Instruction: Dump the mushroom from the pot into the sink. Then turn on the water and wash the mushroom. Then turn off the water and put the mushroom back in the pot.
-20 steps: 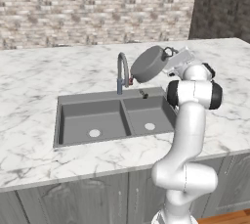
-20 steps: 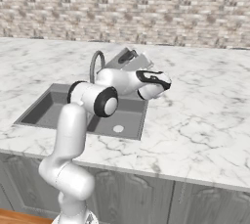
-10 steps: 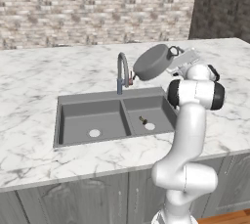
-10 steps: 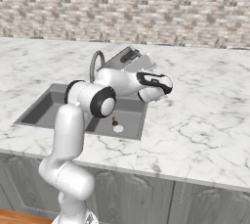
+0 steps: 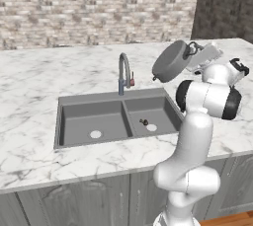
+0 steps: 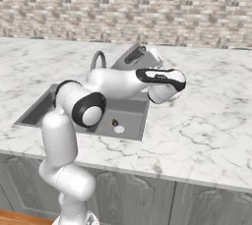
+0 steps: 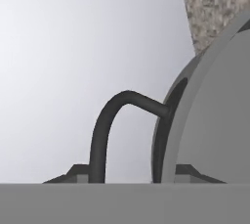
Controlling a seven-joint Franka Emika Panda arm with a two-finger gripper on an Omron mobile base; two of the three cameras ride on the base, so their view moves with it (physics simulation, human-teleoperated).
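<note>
One mushroom [image 5: 144, 121] lies in sink [image 5: 113, 102]; pot [image 5: 170, 62] seemingly tool-held [image 5: 193, 52].

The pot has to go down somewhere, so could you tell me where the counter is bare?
Bare marble lies left of the sink and along the front edge. The counter right of the sink, seen in the right base view, is free too. It is crowded behind the right basin: faucet, tilted pot. The mushroom lies in that basin.
</note>
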